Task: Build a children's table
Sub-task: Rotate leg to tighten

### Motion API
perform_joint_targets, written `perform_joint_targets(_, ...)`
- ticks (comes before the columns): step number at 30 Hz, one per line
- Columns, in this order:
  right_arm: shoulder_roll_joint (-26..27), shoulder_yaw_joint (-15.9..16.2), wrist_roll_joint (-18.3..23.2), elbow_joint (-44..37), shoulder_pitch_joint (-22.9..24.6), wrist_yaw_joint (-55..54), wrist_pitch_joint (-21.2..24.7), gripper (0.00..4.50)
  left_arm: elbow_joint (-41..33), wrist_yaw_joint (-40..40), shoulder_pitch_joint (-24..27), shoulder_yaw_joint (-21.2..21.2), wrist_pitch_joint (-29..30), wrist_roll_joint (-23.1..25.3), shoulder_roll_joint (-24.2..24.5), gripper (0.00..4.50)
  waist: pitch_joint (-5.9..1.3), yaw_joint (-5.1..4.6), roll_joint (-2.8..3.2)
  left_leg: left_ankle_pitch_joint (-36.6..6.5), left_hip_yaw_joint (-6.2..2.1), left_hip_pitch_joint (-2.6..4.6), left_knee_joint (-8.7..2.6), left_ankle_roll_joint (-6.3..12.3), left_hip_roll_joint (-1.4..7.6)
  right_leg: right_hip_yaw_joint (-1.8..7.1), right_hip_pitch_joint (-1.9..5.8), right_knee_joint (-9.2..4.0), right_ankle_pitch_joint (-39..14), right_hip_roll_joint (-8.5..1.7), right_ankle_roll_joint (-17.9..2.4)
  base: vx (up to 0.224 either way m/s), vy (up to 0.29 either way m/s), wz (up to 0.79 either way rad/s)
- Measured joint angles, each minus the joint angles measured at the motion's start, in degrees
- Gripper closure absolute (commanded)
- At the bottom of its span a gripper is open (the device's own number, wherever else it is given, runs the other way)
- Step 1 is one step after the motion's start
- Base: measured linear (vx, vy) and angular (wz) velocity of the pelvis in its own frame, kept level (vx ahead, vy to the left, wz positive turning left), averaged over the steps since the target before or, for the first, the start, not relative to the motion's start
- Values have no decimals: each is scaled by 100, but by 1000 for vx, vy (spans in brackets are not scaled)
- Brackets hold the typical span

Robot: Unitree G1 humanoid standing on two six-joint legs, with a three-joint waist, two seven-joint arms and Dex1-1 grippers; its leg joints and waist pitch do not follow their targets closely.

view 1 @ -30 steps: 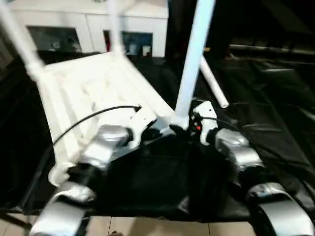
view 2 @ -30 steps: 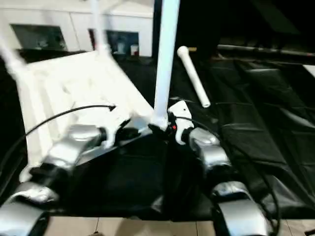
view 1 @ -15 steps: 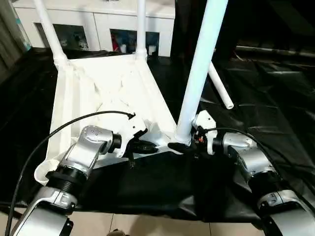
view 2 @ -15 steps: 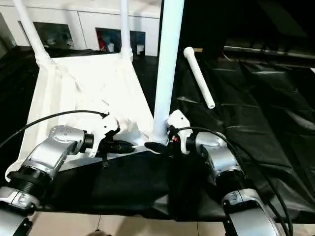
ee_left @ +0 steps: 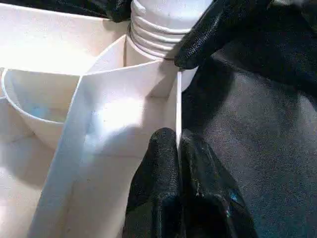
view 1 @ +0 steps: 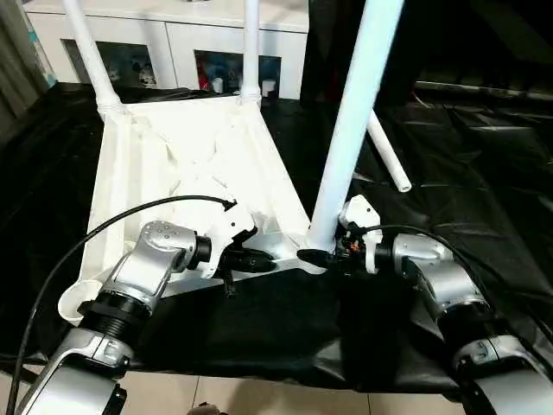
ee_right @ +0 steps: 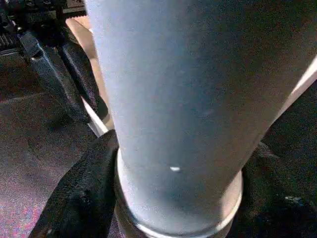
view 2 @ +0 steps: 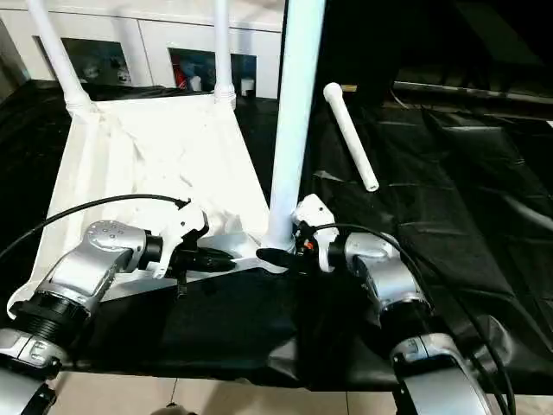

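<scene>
The white table top (view 1: 181, 164) lies upside down on a black sheet, ribbed side up. Two legs (view 1: 86, 43) (view 1: 251, 43) stand in its far corner sockets. A third leg (view 1: 350, 130) rises from the near right corner, and my right gripper (view 1: 315, 257) is shut around its base (ee_right: 183, 99). My left gripper (view 1: 263, 261) is shut on the thin near rim (ee_left: 177, 99) of the top, right beside that socket. A fourth leg (view 1: 386, 160) lies loose on the sheet, further off to the right.
A white cabinet with glass doors (view 1: 173, 43) stands behind the table top. The black sheet (view 1: 467, 181) covers the work area, with folds at the right. Pale floor tiles (view 1: 259, 402) run along the near edge. A black cable (view 1: 130, 220) loops over my left forearm.
The head camera has shifted and steadied since a second ago. Both grippers keep the same holds on the rim and the leg base.
</scene>
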Motion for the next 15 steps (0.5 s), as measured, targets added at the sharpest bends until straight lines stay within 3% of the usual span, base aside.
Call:
perform_joint_targets(3,123,-96,-13,88,7,-342,28,176,55,312,-19,48,3,63,-130,450,-4,5,-1,0,0,13,4,-1,-1,1,14,4,0,-2,0,0,0,0)
perform_joint_targets(10,745,-592,-96,816,-289,-2406,191,177,660,1678,-326,149,101,328,-845,450,-5,-78,-8,-8,-8,122,-1,-46,-2,3,115,-9,-10,-2,32,0,0,0)
perform_joint_targets(15,1136,-1068,13,1312,-706,-3950,369,177,996,2714,-629,249,440,412,-1503,450,-7,-91,-6,-8,-6,103,-5,-45,-6,5,117,-58,26,-2,31,0,0,0)
